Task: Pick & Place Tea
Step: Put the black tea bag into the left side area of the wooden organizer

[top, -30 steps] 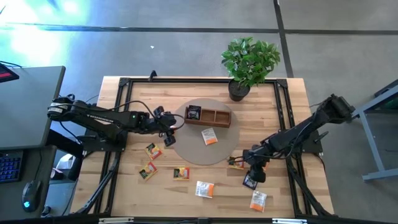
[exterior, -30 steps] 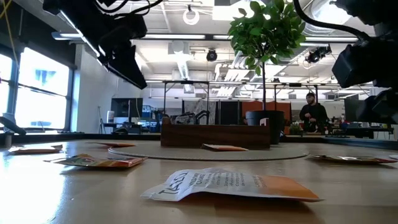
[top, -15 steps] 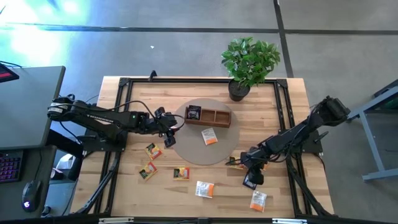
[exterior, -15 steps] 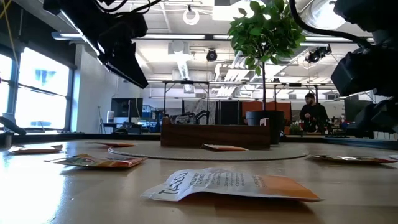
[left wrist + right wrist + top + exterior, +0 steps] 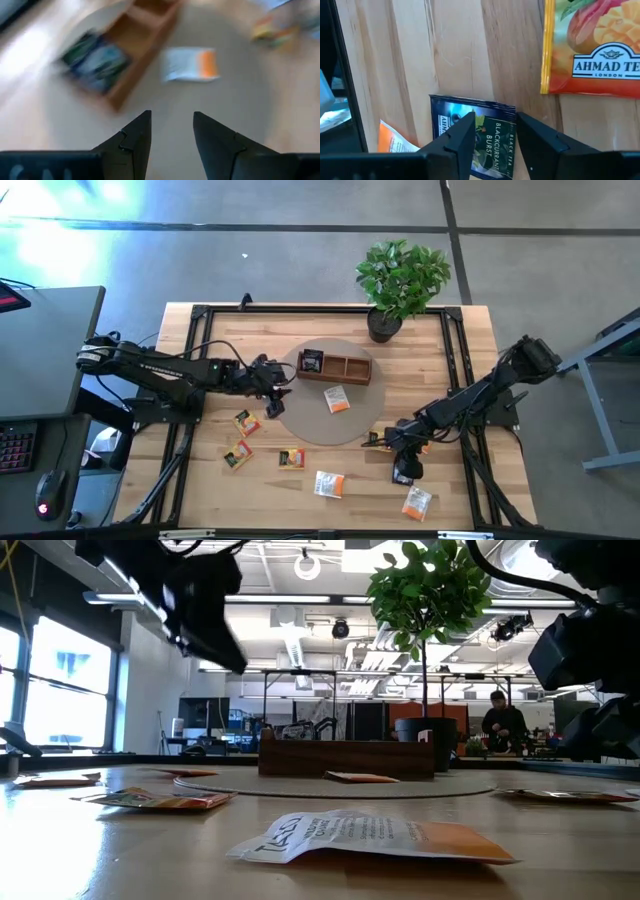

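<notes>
Right wrist view: right gripper [image 5: 494,131] fingers [image 5: 457,137] straddle the black sachet [image 5: 475,130], parted; left fingers [image 5: 135,137] parted, empty

Grey concrete floor [image 5: 300,260], bright window [image 5: 60,690], ceiling lights [image 5: 310,565].

The left wrist view is smeared: the tray [image 5: 135,35] and sachets lose their print. In the right wrist view, the black sachet [image 5: 479,135] and orange sachet [image 5: 590,45] run past the edge.
</notes>
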Motion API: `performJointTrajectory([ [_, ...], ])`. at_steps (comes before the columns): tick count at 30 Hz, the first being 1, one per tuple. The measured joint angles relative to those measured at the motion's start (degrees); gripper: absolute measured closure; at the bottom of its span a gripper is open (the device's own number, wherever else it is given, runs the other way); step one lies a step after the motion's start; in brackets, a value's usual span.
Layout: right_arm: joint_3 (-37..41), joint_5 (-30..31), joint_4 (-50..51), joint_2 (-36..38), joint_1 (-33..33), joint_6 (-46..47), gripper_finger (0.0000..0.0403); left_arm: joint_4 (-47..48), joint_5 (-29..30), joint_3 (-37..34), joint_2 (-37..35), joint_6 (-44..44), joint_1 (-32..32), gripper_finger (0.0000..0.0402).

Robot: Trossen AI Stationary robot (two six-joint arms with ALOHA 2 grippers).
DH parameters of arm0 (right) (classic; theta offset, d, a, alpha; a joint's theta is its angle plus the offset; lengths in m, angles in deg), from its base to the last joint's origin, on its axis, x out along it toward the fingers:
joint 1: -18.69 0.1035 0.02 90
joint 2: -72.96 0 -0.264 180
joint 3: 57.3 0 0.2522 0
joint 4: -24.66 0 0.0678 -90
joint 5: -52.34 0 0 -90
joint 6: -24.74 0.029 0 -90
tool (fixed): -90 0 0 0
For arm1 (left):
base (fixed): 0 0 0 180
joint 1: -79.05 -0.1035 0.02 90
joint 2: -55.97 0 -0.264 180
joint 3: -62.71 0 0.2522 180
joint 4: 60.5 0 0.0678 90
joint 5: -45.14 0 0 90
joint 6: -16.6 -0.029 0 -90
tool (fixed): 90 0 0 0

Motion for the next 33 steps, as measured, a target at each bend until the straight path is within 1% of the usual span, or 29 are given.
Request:
performJointTrajectory([
  [3, 0.0, 0.2, 0.1, 0.0, 0.0, 0.4, 0.0267, -10.6, -8.8, 0.1, 2.3, 0.0, 0.2, 0.0257],
  [4, 0.0, 0.5, 0.1, 0.0, 0.0, 0.4, 0.0267, -14.1, -10.7, 0.1, 3.6, 0.0, 0.5, 0.0257],
  [7, 0.0, 1.6, 0.1, 0.0, 0.0, 0.2, 0.0267, -23.7, -13.8, 0.1, 7.3, 0.0, 1.8, 0.0257],
  [9, 0.0, 2.7, 0.1, 0.0, 0.2, -0.3, 0.0267, -26.9, -15.0, 0.1, 9.8, -1.9, 2.9, 0.0257],
  [12, 0.0, 3.6, 0.1, 0.1, 1.4, -2.0, 0.0267, -27.0, -15.2, 0.2, 13.5, -3.8, 4.7, 0.0257],
  [15, 0.0, 4.5, 0.2, 0.1, 3.1, -3.5, 0.0267, -26.6, -14.7, 0.3, 15.3, -3.9, 5.6, 0.0257],
  [21, 0.0, 8.6, 0.1, 0.2, 5.4, -3.3, 0.0267, -26.9, -14.4, 0.4, 16.0, -3.8, 5.6, 0.0257],
  [30, 0.0, 11.3, 0.1, 0.1, 5.6, -3.5, 0.0268, -26.9, -14.4, 0.4, 15.9, -3.9, 5.6, 0.0257],
  [33, -0.1, 12.6, -0.1, -0.9, 5.6, -3.4, 0.0275, -26.9, -13.6, 0.4, 15.9, -3.9, 5.6, 0.0257],
])
